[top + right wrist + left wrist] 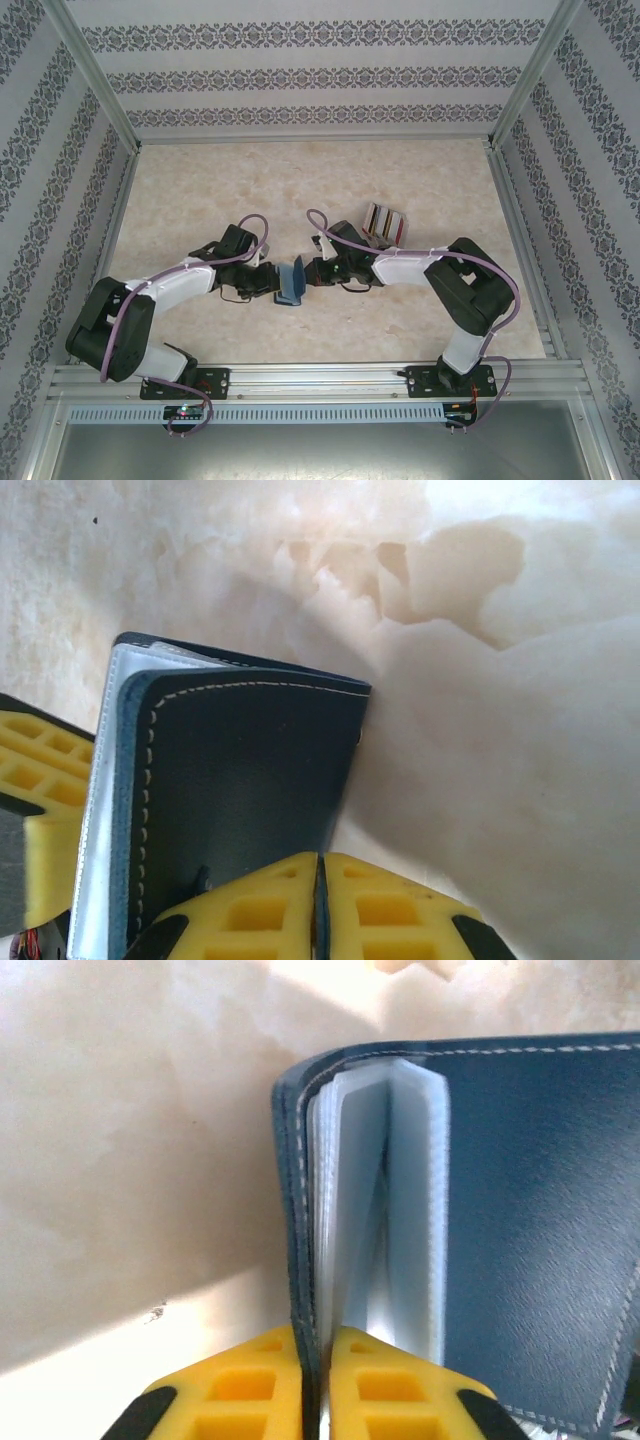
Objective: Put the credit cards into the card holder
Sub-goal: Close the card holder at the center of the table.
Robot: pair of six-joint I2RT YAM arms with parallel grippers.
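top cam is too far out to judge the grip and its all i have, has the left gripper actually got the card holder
Observer: Yes. On the left wrist view the left gripper is shut on the edge of one navy cover of the card holder.
Operator: and the right one
Observer: On the right wrist view the right gripper is shut on the edge of the opposite cover, the one with the pale stitching.
Operator: is it open at all
Observer: Partly. The pale blue sleeves stand fanned apart between the covers, with a gap down the middle.
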